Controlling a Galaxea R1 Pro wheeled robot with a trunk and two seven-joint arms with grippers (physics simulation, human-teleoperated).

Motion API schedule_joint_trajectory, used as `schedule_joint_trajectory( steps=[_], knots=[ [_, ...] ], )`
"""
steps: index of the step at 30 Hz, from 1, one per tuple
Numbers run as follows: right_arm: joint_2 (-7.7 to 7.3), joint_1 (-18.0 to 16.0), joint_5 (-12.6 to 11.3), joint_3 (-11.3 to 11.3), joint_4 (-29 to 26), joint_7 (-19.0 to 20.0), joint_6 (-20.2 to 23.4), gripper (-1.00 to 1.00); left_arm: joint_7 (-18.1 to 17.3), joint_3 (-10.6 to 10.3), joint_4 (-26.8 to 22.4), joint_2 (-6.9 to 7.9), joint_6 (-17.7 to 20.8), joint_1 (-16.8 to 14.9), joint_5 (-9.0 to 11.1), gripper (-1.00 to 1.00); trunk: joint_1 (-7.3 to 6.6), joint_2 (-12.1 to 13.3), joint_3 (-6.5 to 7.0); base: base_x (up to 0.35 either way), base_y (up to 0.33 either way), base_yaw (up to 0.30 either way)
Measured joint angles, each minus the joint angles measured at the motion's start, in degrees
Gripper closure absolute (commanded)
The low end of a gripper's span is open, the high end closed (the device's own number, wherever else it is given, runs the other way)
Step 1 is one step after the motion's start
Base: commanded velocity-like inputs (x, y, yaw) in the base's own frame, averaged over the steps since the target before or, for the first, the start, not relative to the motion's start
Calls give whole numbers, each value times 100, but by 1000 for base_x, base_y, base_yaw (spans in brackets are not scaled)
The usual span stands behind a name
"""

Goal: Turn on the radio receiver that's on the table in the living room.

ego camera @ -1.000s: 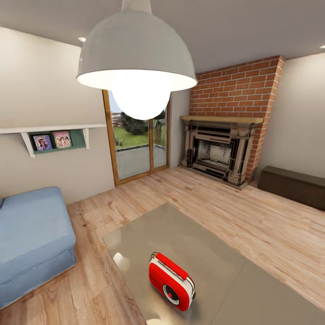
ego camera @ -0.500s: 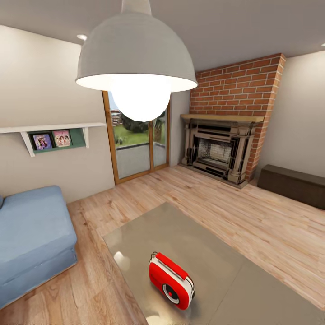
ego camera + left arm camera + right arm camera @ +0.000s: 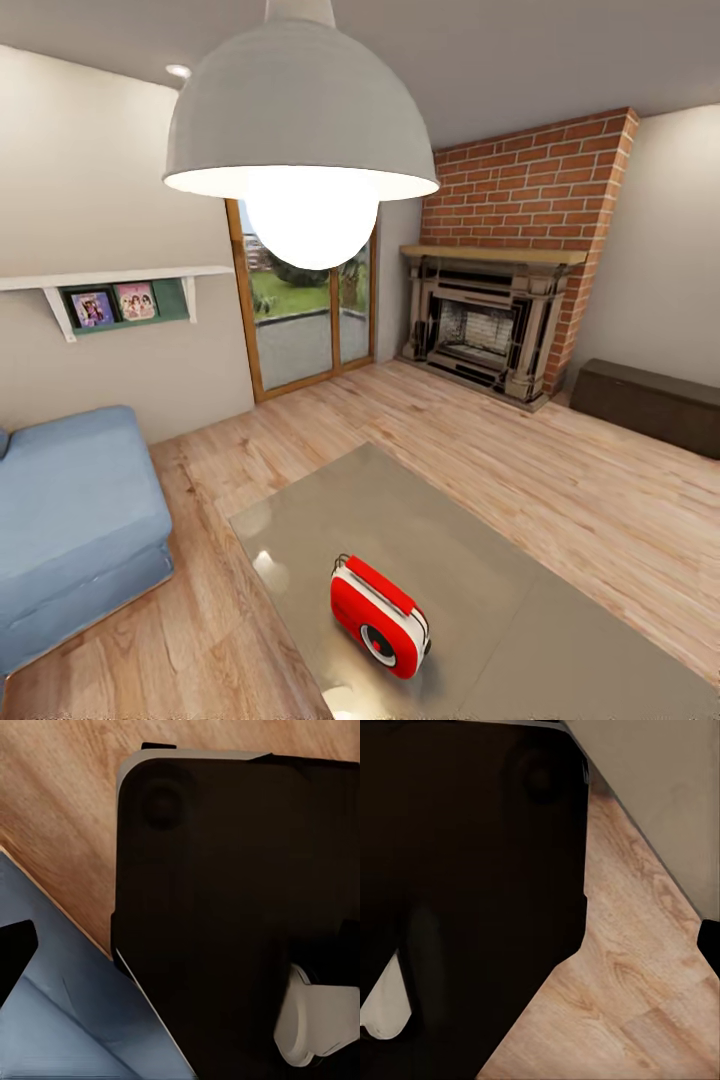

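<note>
The wrist views are mostly blocked by dark robot body; whether either gripper is spread or pressed together cannot be told. The radio receiver (image 3: 380, 618) is seen tilted on the table (image 3: 420, 530).

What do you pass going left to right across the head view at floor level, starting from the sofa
Blue sofa → radio receiver on the table → brick fireplace → dark brown low cabinet.
</note>
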Motion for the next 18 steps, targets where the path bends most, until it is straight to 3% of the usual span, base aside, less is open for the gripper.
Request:
schedule_joint_trajectory(
  steps=[18],
  knots=[
    [0, 0, 0, 0, 0, 0, 0, -100, 0, 0, 0, 0, 0, -1, 0, -100, -374, 683, 139, 0, 0, 0]
  ],
)
